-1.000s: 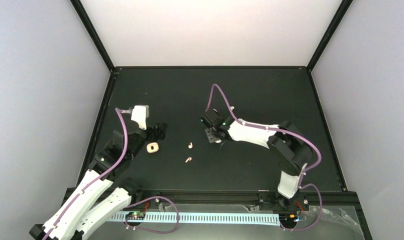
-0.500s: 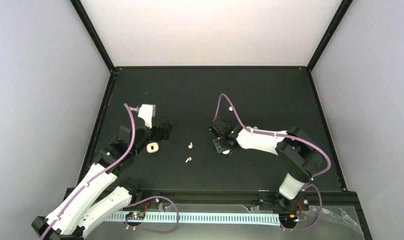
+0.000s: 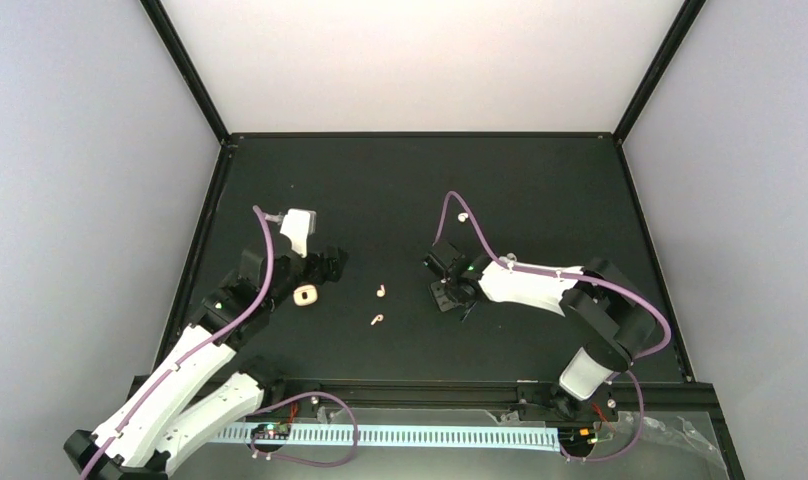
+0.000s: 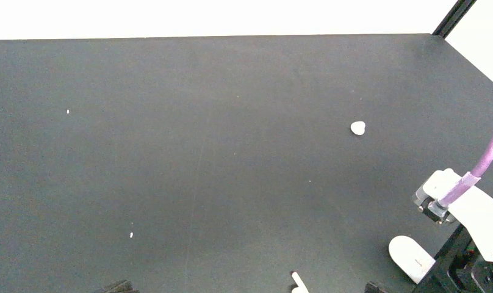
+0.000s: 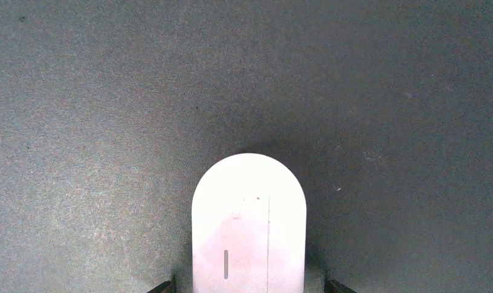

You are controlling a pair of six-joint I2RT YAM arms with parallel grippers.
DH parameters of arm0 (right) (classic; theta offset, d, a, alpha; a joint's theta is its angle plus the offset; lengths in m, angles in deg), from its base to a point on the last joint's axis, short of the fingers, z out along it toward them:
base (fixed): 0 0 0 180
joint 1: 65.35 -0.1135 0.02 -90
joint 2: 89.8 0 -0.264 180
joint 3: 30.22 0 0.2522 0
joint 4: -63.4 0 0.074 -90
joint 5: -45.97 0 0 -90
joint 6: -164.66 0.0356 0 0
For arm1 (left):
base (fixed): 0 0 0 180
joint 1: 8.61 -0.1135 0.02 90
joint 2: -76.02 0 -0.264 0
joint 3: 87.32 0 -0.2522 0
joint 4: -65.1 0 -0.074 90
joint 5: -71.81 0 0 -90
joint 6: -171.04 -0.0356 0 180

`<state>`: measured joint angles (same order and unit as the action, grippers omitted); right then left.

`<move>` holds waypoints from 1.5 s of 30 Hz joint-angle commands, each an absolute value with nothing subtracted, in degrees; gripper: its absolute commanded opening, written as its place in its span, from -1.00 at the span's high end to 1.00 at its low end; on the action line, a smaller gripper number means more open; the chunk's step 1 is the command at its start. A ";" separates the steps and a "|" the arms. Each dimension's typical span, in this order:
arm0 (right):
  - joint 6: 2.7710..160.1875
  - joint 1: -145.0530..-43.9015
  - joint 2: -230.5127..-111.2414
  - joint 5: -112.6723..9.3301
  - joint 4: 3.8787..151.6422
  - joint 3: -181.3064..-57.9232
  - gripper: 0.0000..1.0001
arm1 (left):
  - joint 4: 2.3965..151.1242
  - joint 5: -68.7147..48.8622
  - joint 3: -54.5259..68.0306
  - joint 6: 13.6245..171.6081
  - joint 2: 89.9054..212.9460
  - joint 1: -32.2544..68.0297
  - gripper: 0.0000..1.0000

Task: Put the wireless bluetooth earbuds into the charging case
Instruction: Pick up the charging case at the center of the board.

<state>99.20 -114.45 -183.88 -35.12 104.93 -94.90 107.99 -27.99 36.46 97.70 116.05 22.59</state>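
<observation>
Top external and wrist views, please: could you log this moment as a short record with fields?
charging case: on table, beside left claw, untouched
far earbud: loose, right of case
near earbud: loose, outside case
left claw: open, empty
right claw: open, straddling white capsule, gaps both sides

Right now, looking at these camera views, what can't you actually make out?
Top view: the charging case is too small to show whether it is open.
Left wrist view: a white sliver, perhaps an earbud, is cut off by the bottom edge; a white speck is too small to identify.
Right wrist view: the white capsule is cut off below by the frame's edge.
</observation>
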 commanded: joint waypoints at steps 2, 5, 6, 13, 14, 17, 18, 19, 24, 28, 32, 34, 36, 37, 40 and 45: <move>98.56 -114.34 -185.07 -35.29 107.92 -94.64 -0.27 | 107.52 -26.87 36.12 97.03 116.27 22.71 -0.97; 97.95 -114.30 -186.66 -35.48 107.92 -95.84 -0.22 | 107.73 -26.89 36.12 97.03 116.11 22.70 -0.97; 97.81 -114.26 -187.07 -35.62 107.82 -96.03 -0.19 | 107.77 -26.97 36.18 97.03 116.02 22.76 -0.97; 98.11 -113.98 -188.65 -37.10 106.39 -95.65 0.00 | 107.74 -27.06 36.23 97.21 115.88 22.72 -0.97; 98.19 -113.99 -188.67 -37.21 106.16 -95.44 0.01 | 107.77 -27.06 36.28 97.21 115.93 22.72 -0.97; 98.29 -113.77 -188.84 -37.49 105.67 -95.03 0.02 | 107.69 -26.99 36.21 97.29 116.01 22.76 -0.98; 98.33 -113.71 -188.97 -37.51 105.43 -94.92 0.02 | 107.69 -26.98 36.21 97.30 116.05 22.72 -0.98; 98.33 -113.60 -189.02 -37.61 105.20 -94.76 0.02 | 107.69 -26.98 36.23 97.25 116.05 22.72 -0.98; 98.30 -113.32 -188.58 -37.58 104.44 -93.88 0.16 | 107.91 -26.98 36.28 97.37 116.19 22.77 -0.98; 98.08 -113.34 -186.21 -36.94 103.63 -92.68 0.35 | 107.93 -26.69 36.25 97.51 116.44 22.70 -0.98; 96.46 -113.35 -181.17 -36.40 101.66 -91.23 0.44 | 107.74 -25.16 35.56 98.08 115.40 22.75 -0.97; 95.45 -113.42 -177.76 -35.72 100.83 -90.33 0.45 | 106.79 -24.18 35.78 98.07 114.10 22.75 -0.98; 94.16 -113.86 -172.91 -35.12 100.09 -89.21 0.47 | 105.61 -21.80 35.81 98.17 112.68 22.74 -0.97; 93.14 -114.39 -170.10 -34.77 99.72 -88.60 0.47 | 104.87 -19.56 35.77 98.30 112.19 22.73 -0.97; 89.11 -117.87 -159.34 -34.86 97.12 -87.03 0.49 | 100.79 -10.59 36.12 99.75 112.22 22.83 -0.97; 82.90 -125.14 -149.02 -31.77 95.19 -87.41 0.49 | 92.13 5.11 37.16 103.40 115.53 23.44 -0.98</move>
<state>89.30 -120.03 -153.41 -35.01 97.90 -86.70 100.27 -9.85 36.73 99.87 113.08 22.68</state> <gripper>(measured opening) 0.355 0.988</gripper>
